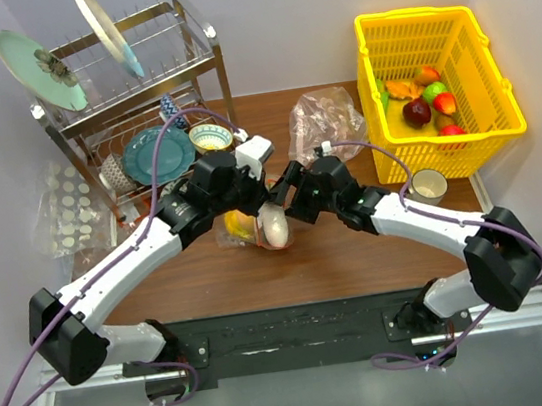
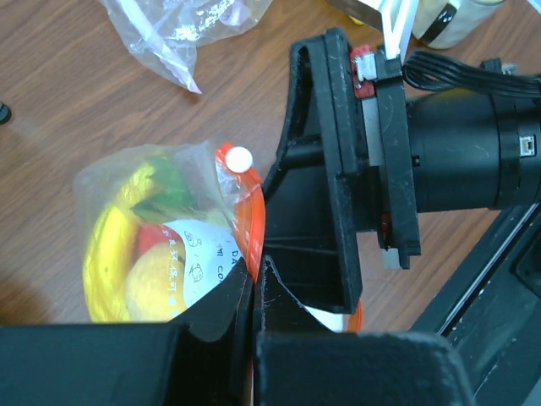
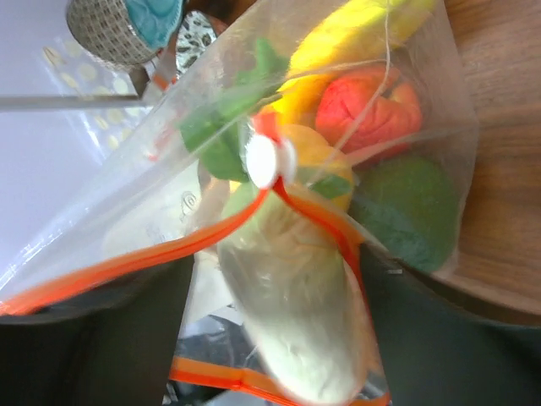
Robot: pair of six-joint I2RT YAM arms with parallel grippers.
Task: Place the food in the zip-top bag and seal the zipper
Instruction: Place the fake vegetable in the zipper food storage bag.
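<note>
The zip-top bag (image 1: 239, 228) lies mid-table between the two arms, its orange zipper (image 2: 251, 211) parted at the mouth. Inside it show a yellow banana (image 2: 106, 254), a red piece (image 3: 368, 106) and green pieces (image 3: 401, 207). My left gripper (image 2: 254, 279) is shut on the zipper strip, just below the white slider (image 2: 239, 158). My right gripper (image 3: 279, 338) stands open at the bag's mouth, its dark fingers (image 3: 93, 338) wide apart. A pale whitish food piece (image 3: 296, 313) lies between them, half inside the mouth. In the top view both grippers (image 1: 255, 210) (image 1: 284, 211) meet over the bag.
A yellow basket (image 1: 496, 80) with more toy fruit stands at the back right, a mug (image 1: 428, 184) in front of it. A crumpled pinkish bag (image 1: 326, 125) lies behind the grippers. A dish rack (image 1: 216, 64) with plates and bowls fills the back left, a dotted bag (image 1: 70, 206) beside it.
</note>
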